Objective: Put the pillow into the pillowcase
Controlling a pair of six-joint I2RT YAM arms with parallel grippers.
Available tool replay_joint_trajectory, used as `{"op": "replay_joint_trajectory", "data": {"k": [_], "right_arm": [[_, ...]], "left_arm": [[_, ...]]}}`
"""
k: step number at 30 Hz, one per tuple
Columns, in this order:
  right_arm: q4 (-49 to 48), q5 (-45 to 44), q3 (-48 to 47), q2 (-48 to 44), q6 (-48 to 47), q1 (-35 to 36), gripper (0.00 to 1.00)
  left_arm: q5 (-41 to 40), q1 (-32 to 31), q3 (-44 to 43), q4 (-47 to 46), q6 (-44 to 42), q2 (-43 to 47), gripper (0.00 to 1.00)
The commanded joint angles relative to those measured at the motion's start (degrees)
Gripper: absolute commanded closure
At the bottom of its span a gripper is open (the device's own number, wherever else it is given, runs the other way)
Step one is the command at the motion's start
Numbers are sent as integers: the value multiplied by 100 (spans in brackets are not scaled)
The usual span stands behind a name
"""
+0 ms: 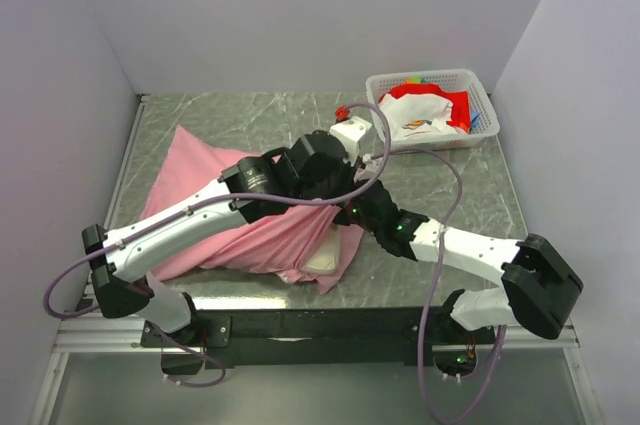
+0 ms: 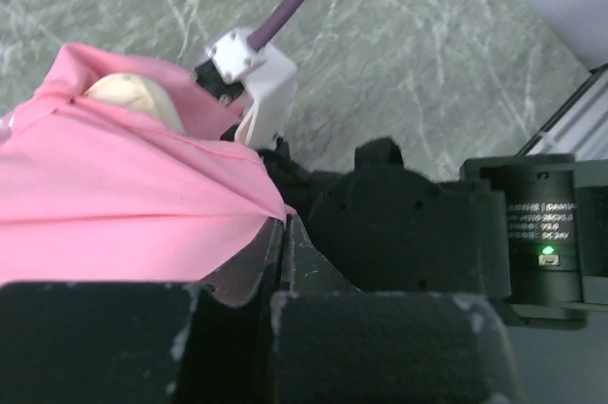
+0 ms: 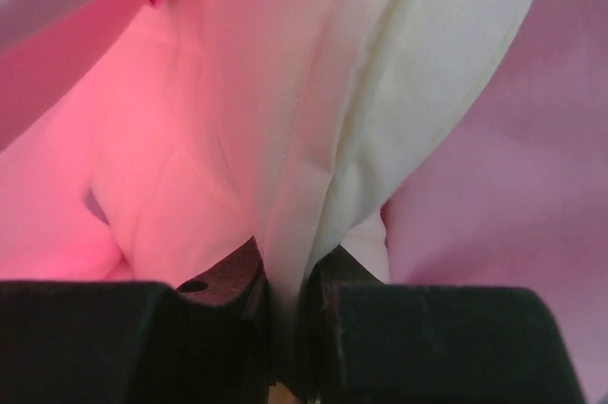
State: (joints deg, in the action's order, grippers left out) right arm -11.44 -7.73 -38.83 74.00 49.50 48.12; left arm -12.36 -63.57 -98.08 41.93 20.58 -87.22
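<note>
The pink pillowcase (image 1: 225,200) lies crumpled on the table's left half, its open end facing the arms. A cream corner of the pillow (image 1: 322,257) sticks out at its near right end. My left gripper (image 1: 335,188) is shut on the pillowcase's hem, with pink fabric (image 2: 142,195) pinched at the fingertips (image 2: 282,223) and the pillow (image 2: 133,95) showing inside the mouth. My right gripper (image 1: 347,217) is at the opening, shut on a fold of the pillow (image 3: 380,90). Pink cloth (image 3: 513,195) surrounds its jaws (image 3: 290,276).
A white plastic basket (image 1: 478,85) with white and red cloth stands at the far right. The two wrists are crowded close together at the table's centre, with purple cables (image 1: 385,150) looping over them. The right arm's black joint (image 2: 408,223) sits beside my left fingers.
</note>
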Motion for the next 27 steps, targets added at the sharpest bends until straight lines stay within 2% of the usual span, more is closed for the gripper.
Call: {"op": "replay_joint_trajectory", "data": {"k": [1, 3, 4, 5, 7, 10, 14, 15, 17, 18, 20, 21, 25, 27], "right_arm": [[-377, 43, -222, 124, 96, -136, 91], [-202, 26, -178, -51, 26, -145, 73], [-166, -1, -125, -156, -1, -162, 52], [-148, -9, -47, -297, -19, -162, 44], [-52, -132, 217, -780, -10, -154, 29], [291, -386, 542, -1439, 43, -215, 18], [642, -537, 780, -1775, 60, -486, 17], [661, -476, 806, -1705, 60, -583, 17], [539, -161, 946, -1643, 78, -846, 18], [503, -98, 1000, -1634, 113, -926, 19], [520, -27, 1096, -1643, 87, -1058, 19], [538, -36, 1123, -1695, 43, -1181, 19], [731, -97, 1263, -1862, -1, -1471, 19], [810, -89, 1395, -1994, 16, -1577, 18]], "left_arm": [[-212, -42, 622, -845, 489, 679, 99], [-555, 116, 1106, -635, 989, 994, 99], [-600, 282, 1281, -599, 1114, 1110, 99], [-618, 371, 1666, -607, 1219, 1224, 98], [-470, 608, 2020, -660, 1405, 1488, 96], [-303, 653, 2416, -686, 1396, 1542, 93], [198, 627, 2583, -879, 1125, 1348, 84], [269, 609, 2584, -941, 1072, 1235, 75], [392, 530, 2531, -1012, 914, 1068, 65], [349, 486, 2487, -986, 878, 832, 49], [26, 328, 2356, -793, 799, 532, 30], [-168, 267, 2303, -696, 799, 165, 16], [-741, -41, 2144, -493, 834, -698, 1], [-934, -129, 2118, -519, 878, -1119, 1]]}}
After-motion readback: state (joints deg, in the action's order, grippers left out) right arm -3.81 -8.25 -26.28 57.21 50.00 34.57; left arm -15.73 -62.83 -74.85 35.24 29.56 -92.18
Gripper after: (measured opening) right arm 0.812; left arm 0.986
